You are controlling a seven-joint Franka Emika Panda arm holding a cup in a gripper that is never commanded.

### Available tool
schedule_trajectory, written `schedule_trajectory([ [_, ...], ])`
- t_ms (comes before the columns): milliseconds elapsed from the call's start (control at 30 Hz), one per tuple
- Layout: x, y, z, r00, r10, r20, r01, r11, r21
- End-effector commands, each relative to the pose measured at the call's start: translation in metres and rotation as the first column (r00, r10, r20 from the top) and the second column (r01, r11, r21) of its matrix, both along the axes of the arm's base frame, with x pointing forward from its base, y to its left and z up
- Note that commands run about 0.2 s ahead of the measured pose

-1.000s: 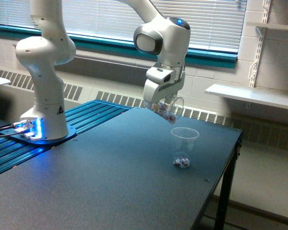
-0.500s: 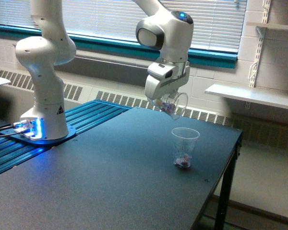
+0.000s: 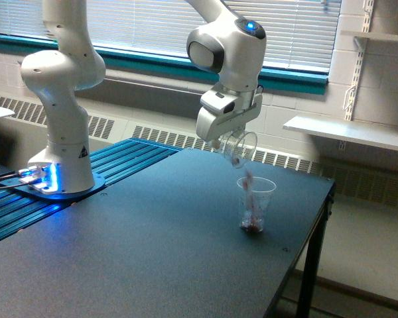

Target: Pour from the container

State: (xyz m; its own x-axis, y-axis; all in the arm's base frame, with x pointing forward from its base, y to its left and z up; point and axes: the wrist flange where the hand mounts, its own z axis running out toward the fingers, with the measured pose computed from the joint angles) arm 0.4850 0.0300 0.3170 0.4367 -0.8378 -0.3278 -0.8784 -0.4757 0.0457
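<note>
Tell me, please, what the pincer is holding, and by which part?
The pincer holds the clear container, tilted; the exact place of the hold cannot be told.

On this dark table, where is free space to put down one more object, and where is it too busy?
The dark table is bare across its near part and middle, between the robot base and the plastic cup. A narrow bare strip also lies between the cup and the table's edge on the exterior view's right. It is crowded around the cup, where the tool tilts the container directly above it.

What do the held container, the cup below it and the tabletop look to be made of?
Container: clear, glossy, glass or hard plastic; the wall shows through it.
Plastic cup: thin clear plastic, probably; faint marks.
Tabletop: dark matte, faintly speckled, perhaps laminate.
</note>
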Motion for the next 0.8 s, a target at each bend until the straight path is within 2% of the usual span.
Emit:
schedule_trajectory([
  [33,-0.001,0.001,-0.003,1.000,0.001,-0.015,-0.001,1.000,0.012],
  [233,0.000,0.002,-0.003,1.000,0.005,-0.007,-0.005,1.000,-0.002],
  [467,0.002,0.006,0.001,1.000,0.003,0.024,-0.003,1.000,-0.016],
  [667,0.000,0.005,0.012,0.998,0.013,0.055,-0.011,0.999,-0.041],
  [800,-0.004,0.004,0.021,0.998,0.012,0.064,-0.009,0.999,-0.037],
])
